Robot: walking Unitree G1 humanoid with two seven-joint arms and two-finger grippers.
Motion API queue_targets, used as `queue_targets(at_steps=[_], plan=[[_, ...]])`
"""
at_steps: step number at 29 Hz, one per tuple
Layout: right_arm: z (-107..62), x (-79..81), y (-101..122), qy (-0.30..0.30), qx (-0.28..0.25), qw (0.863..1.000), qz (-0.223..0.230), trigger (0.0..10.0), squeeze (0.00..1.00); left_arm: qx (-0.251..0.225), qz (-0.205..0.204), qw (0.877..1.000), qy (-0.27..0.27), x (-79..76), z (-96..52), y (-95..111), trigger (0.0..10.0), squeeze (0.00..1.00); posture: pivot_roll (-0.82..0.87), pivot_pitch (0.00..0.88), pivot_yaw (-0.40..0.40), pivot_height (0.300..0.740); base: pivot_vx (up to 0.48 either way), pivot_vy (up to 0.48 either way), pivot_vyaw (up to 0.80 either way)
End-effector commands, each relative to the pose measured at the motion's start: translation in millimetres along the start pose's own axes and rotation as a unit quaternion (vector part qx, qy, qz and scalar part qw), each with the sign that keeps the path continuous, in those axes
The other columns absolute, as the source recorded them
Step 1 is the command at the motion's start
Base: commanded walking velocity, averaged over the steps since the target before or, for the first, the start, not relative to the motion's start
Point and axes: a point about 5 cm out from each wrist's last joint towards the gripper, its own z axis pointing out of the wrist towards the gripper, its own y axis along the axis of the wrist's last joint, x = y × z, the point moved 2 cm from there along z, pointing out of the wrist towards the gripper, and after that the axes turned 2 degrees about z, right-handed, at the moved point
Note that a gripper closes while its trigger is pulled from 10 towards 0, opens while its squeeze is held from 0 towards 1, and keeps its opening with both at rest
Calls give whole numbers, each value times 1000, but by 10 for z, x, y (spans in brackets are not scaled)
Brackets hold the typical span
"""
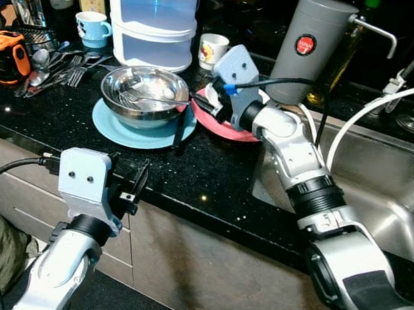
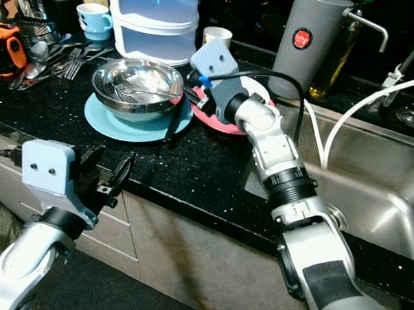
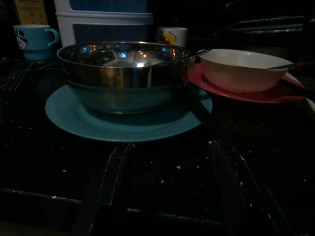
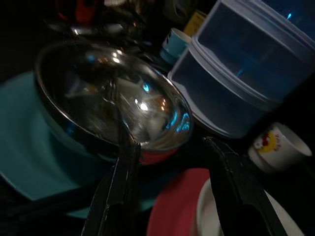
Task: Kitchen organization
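A steel bowl (image 1: pixel 144 90) with a fork (image 1: pixel 137 97) in it stands on a teal plate (image 1: pixel 145 132) on the black counter. Right beside it a red plate (image 1: pixel 225 128) carries a white bowl (image 3: pixel 241 69). My right gripper (image 1: pixel 201 103) hovers open over the gap between the steel bowl's rim and the red plate, its fingers (image 4: pixel 115 191) spread with nothing held. My left gripper (image 1: pixel 135 187) is open at the counter's front edge, pointing toward the teal plate, well short of it. A black utensil (image 1: pixel 179 130) lies across the teal plate's right side.
Stacked clear containers (image 1: pixel 154 22), a blue mug (image 1: pixel 94 26) and a white cup (image 1: pixel 213 49) stand behind the bowls. Loose cutlery (image 1: pixel 56 66) and an orange item (image 1: pixel 9 54) lie at far left. A grey canister (image 1: pixel 311 46) and the steel sink (image 1: pixel 377 183) are on the right.
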Motion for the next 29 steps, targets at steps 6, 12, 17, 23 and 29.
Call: queue_targets(at_steps=[6, 12, 17, 23, 29], plan=[[-63, 24, 227, 57, -74, 995, 31, 10000, 0, 7, -7, 1000, -8, -38, 11, -44, 10000, 0, 176, 0, -114, 740, 0, 0, 0], [20, 322, 98, 118, -20, 988, -96, 10000, 0, 5, -6, 1000, -9, -35, 17, -40, 10000, 0, 177, 1, -115, 740, 0, 0, 0], [96, 412, 8, 127, 22, 972, -197, 10000, 0, 3, -5, 1000, -9, -36, 22, -31, 10000, 0, 178, 1, -117, 740, 0, 0, 0], [174, 395, 46, 100, 24, 970, -220, 10000, 0, 3, -5, 1000, -8, -44, 23, -31, 10000, 0, 173, 2, -122, 740, 0, 0, 0], [250, 339, 106, 69, 29, 954, -291, 10000, 0, 2, -6, 1000, -7, -56, 26, -31, 10000, 0, 170, 5, -126, 740, 0, 0, 0]])
